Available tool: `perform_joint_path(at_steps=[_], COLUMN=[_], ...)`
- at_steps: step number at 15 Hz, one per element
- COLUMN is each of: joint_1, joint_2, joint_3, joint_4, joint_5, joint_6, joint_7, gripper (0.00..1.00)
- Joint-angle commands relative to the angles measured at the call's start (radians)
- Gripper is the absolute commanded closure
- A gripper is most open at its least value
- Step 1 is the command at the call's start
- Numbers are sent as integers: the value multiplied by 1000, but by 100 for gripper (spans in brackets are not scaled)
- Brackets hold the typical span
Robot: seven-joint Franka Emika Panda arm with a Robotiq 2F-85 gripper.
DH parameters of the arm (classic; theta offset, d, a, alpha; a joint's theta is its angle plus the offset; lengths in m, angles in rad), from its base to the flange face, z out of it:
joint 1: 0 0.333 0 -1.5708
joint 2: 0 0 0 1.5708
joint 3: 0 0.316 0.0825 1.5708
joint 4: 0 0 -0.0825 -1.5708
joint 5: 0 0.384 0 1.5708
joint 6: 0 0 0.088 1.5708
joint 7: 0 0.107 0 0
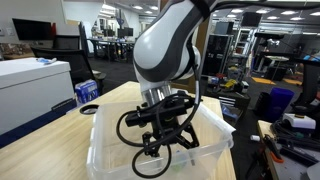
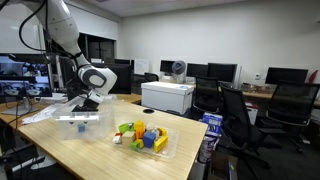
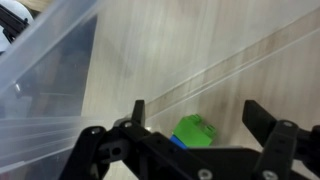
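My gripper (image 3: 195,125) is open and hangs inside a clear plastic bin (image 1: 110,150). In the wrist view a green toy block (image 3: 197,130) with a blue block (image 3: 176,142) against it lies on the bin floor between my fingers. Neither finger touches them. In both exterior views the gripper (image 1: 165,128) (image 2: 84,104) is lowered into the bin (image 2: 80,124), and in one of them the blue block shows through the plastic. A second clear tray (image 2: 170,148) holds several coloured toy blocks (image 2: 142,135) to the side.
The bins stand on a light wooden table (image 2: 120,160). A white storage box (image 2: 167,96) sits behind it, a blue pack (image 1: 88,92) at the far table edge. Office chairs (image 2: 238,115), desks and monitors surround the table.
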Motion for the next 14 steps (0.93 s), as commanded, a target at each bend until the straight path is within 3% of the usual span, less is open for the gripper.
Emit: perform_joint_path(at_steps=[1, 14], joint_1=[-1, 5], joint_2=[-33, -35], joint_3=[2, -33], joint_4=[-18, -52], joint_5=[-5, -73], joint_6=[-30, -9], joint_7=[42, 214], gripper=[0, 0])
